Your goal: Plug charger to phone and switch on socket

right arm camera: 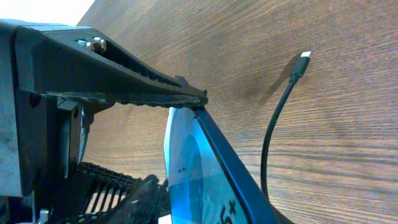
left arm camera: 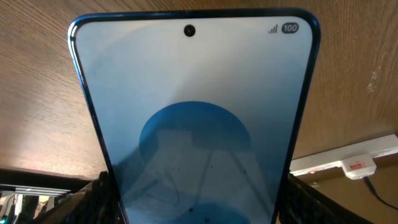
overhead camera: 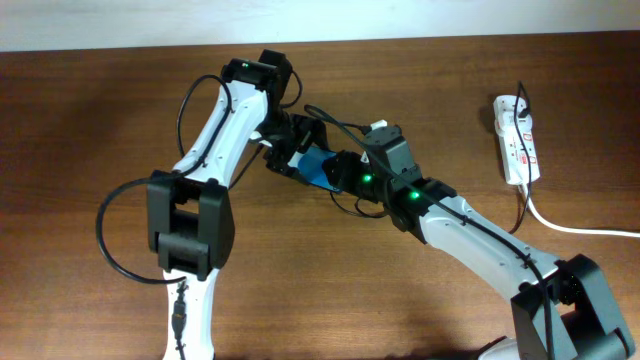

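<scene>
Left tool (left arm camera: 199, 194) is clamped on the slim blue-framed phone with the blue circle on its pale screen (left arm camera: 199, 93), one finger on each long edge at the end away from the front-camera hole. The phone sits tilted off the brown wooden surface (overhead camera: 80, 120), probably so its port end can be reached, though no view shows the port. Right tool (right arm camera: 177, 143) is right at the phone. Its jaws are partly open and closing, the upper fingertip touches a phone corner and the lower one sits by the screen edge. Whether it is actually pinching the phone or just bracketing it: cannot tell. The charger, a thin black cable (right arm camera: 267, 143), lies just beside the phone. Its small silver-tipped plug (right arm camera: 302, 61) lies free on the wood, points away from the phone and is held by neither tool. So the plug is judged not yet in, and the task is at an early stage. The socket, a white elongated power strip with red switches (overhead camera: 517, 140), lies flat well apart from the phone, out past the right arm, and its thick white cord (overhead camera: 580, 228) trails further away from the phone. One red switch (left arm camera: 356, 166) shows in the left wrist view, untouched. The likely next need is to pass the phone from the left tool to the right. The risk is that a loose cable tip swings when it is grabbed.
</scene>
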Motion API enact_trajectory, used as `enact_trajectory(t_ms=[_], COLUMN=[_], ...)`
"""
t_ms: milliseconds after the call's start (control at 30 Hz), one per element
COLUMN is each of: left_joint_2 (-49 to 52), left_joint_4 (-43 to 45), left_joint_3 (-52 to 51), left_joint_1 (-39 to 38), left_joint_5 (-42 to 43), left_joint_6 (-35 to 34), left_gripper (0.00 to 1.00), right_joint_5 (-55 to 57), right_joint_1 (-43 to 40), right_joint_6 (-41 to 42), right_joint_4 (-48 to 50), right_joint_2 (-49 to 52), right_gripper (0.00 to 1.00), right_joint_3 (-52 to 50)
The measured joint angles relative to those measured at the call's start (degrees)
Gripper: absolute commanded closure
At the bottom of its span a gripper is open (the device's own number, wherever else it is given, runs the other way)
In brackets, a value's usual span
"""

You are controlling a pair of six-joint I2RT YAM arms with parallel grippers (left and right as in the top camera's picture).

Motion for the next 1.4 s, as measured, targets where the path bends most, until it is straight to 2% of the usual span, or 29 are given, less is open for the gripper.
enact_trajectory(t_ms=[233,367,600,733,800,833,900,967,1067,1133,1200,1267,1300,1400], left_joint_2=[0.0,0.0,0.0,0.0,0.0,0.0,0.0,0.0,0.0,0.0,0.0,0.0,0.0,0.0], left_joint_4=[-0.2,-0.2,0.1,0.5,1.2,0.8,-0.3,0.5,5.4,6.5,8.3,10.1,10.5,10.1], left_joint_3=[0.0,0.0,0.0,0.3,0.7,0.9,0.9,0.9,0.9,0.9,0.9,0.9,0.9,0.9], left_joint_1=[0.0,0.0,-0.1,-0.3,-0.3,-0.1,-0.2,-0.1,1.5,3.3,4.7,6.1,6.5,6.6], left_joint_5=[0.2,0.2,0.5,1.5,1.6,1.5,1.6,2.1,6.1,8.7,11.4,15.5,17.4,23.6], left_joint_6=[0.0,0.0,-0.3,-0.6,-0.6,-0.5,0.1,3.3,14.4,21.8,29.8,38.8,42.6,52.0], left_gripper=[1.00,1.00,1.00,1.00,0.96,0.91,0.89,0.86,0.79,0.85,0.74,0.53,0.46,0.37], right_joint_5=[0.5,0.6,0.4,-0.1,-1.8,-1.6,-1.4,-1.4,-2.3,-3.0,-3.8,-4.2,-4.2,-4.5], right_joint_1=[0.0,0.0,0.0,0.1,0.6,0.6,-0.9,-2.9,-6.1,-7.8,-9.6,-11.5,-12.1,-13.2], right_joint_6=[0.5,0.6,1.8,0.7,0.5,0.5,0.0,-0.9,-2.8,-3.6,-3.8,-3.7,-3.5,-1.6], right_joint_4=[-0.1,-0.1,0.4,-0.7,-1.2,-1.0,-0.3,-0.5,-0.6,-0.5,-0.2,0.5,0.9,4.5], right_joint_2=[0.0,0.0,0.0,0.6,0.6,0.7,0.6,0.5,-1.3,-3.4,-5.5,-6.8,-7.0,-7.2], right_gripper=[0.76,0.78,0.96,0.96,0.96,0.96,0.96,0.96,0.96,0.96,0.96,0.96,0.96,0.96], right_joint_3=[0.0,0.0,0.2,0.0,-0.1,-0.1,-0.1,-0.1,-0.1,-0.1,-0.1,-0.1,-0.1,-0.1])
